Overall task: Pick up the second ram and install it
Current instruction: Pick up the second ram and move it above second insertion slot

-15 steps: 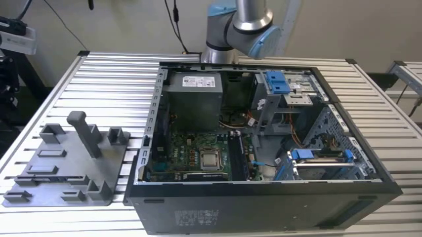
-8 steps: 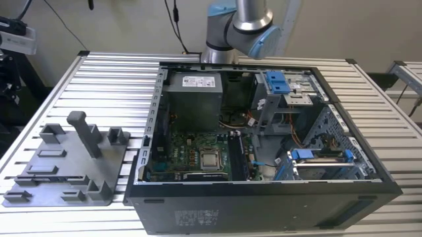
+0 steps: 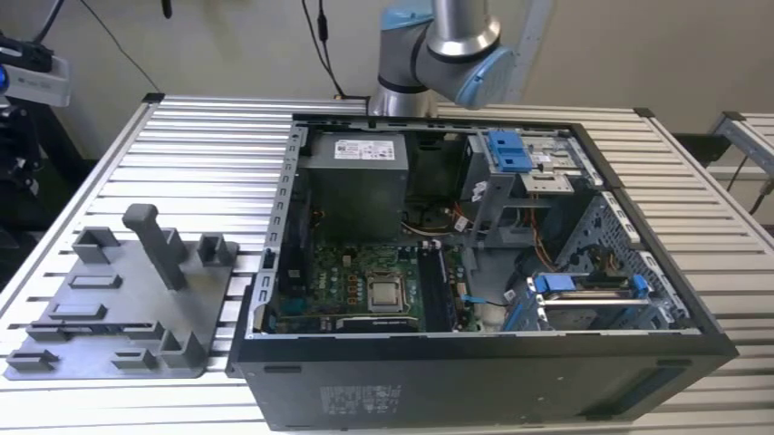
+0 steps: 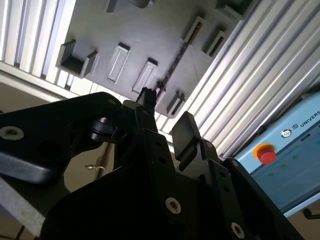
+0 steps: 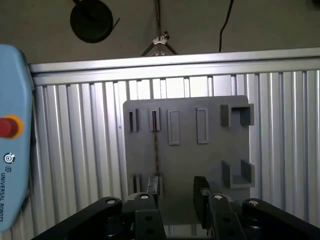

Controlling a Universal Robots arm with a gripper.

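The second ram (image 5: 155, 150) stands on its thin edge in the slots of the grey holder tray (image 5: 210, 155), seen as a dark narrow strip; it also appears as the ram (image 4: 172, 67) on the tray (image 4: 125, 30). In the exterior view the ram (image 3: 97, 324) is a dark line near the front of the tray (image 3: 121, 299). My gripper (image 5: 176, 191) hovers above the tray, open, with nothing between its fingers (image 5: 201, 190). One finger lines up with the stick's near end. In the second wrist view the gripper (image 4: 165, 117) shows the same gap.
An open computer case (image 3: 484, 362) lies on the slatted metal table (image 3: 194, 154), to the exterior view's right of the tray, with the motherboard (image 3: 362, 290) and blue drive caddies (image 3: 508, 149) exposed. A blue-and-grey pendant with a red button (image 5: 7, 127) sits beside the table.
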